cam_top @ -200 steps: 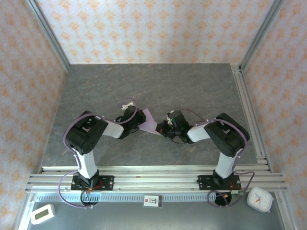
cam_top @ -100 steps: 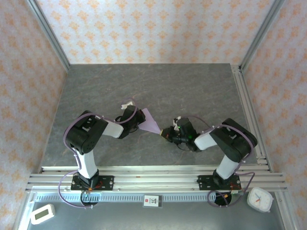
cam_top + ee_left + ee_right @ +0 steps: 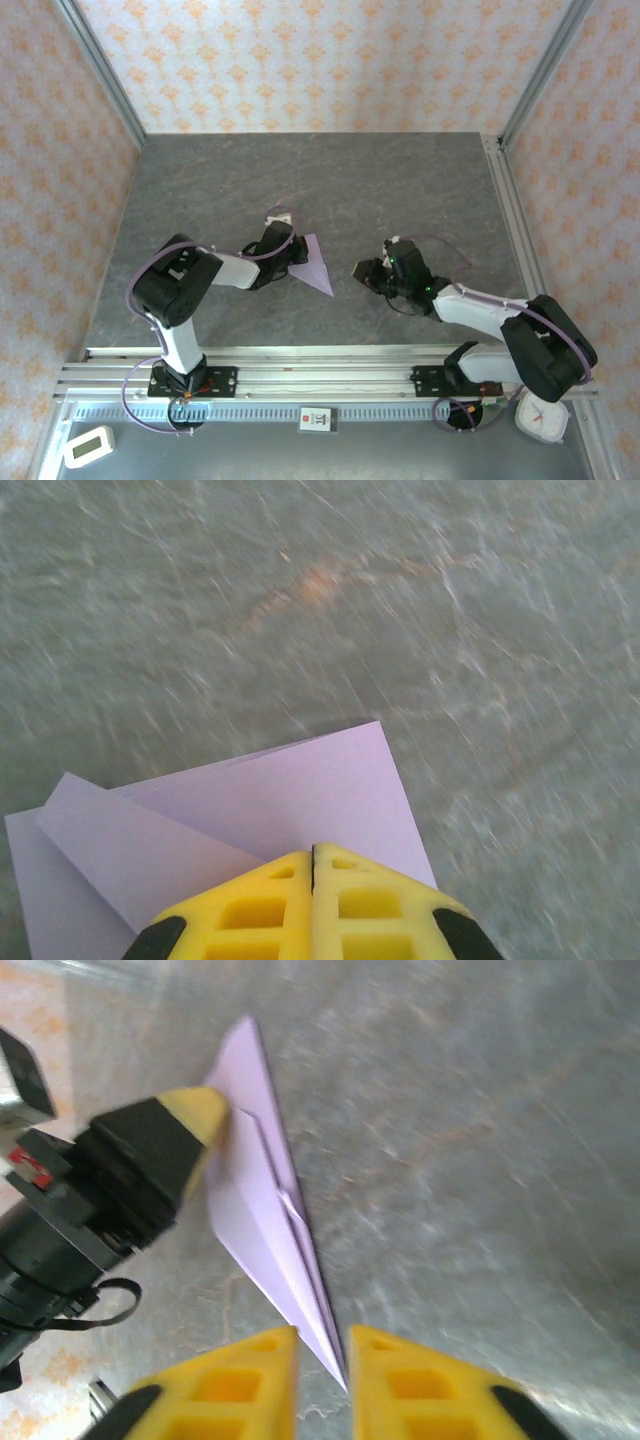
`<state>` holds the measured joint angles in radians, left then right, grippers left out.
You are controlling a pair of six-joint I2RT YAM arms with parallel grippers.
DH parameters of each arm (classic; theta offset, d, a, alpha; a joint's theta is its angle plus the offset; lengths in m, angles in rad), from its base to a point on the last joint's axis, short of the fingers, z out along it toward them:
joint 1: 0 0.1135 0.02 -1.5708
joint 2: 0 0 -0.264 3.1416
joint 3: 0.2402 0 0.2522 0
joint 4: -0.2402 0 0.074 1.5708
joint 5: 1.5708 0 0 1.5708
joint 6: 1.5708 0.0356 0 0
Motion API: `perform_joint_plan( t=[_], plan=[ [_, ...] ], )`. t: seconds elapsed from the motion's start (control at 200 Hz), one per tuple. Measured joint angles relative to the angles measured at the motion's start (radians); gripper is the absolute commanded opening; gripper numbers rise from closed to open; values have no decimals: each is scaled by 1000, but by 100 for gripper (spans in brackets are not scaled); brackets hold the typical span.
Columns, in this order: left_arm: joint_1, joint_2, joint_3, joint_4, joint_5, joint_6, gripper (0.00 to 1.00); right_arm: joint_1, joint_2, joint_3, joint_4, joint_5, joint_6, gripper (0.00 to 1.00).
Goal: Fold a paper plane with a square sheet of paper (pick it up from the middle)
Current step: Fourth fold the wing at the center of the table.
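Grey desk boxed in by patterned walls
A mottled grey stone-look desk (image 3: pixel 330 170), evenly lit, sits between pale pink wallpapered walls with orange floral motifs (image 3: pixel 320 60) at left, far and right. Silver aluminium rails (image 3: pixel 320 360) line its near edge, with a white rectangular timer (image 3: pixel 88 446) near left and a white round clock (image 3: pixel 541 416) near right.

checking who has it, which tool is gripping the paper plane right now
The left tool: it is shut on the wide end of the paper plane. The right tool is open and sits clear of the plane's pointed tip.
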<state>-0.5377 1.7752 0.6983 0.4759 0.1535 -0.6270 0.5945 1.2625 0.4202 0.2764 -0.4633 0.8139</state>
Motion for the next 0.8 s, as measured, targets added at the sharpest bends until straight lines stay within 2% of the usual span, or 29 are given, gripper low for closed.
perform_joint_plan(
  t=[0.16, 0.275, 0.52, 0.801],
  plan=[
    [-6, -98, -10, -27, 27, -13, 0, 12, 41, -15, 81, -12, 24, 31],
    [-6, -110, -10, -26, 35, -26, 0, 51, 89, -28, 117, -16, 48, 32],
    [-6, -35, -7, -27, 41, -27, 0, 134, 153, -50, 196, -14, 102, 36],
    [-6, 46, 20, 19, 29, -27, 0, 158, 206, -74, 270, -20, 145, 39]
  ],
)
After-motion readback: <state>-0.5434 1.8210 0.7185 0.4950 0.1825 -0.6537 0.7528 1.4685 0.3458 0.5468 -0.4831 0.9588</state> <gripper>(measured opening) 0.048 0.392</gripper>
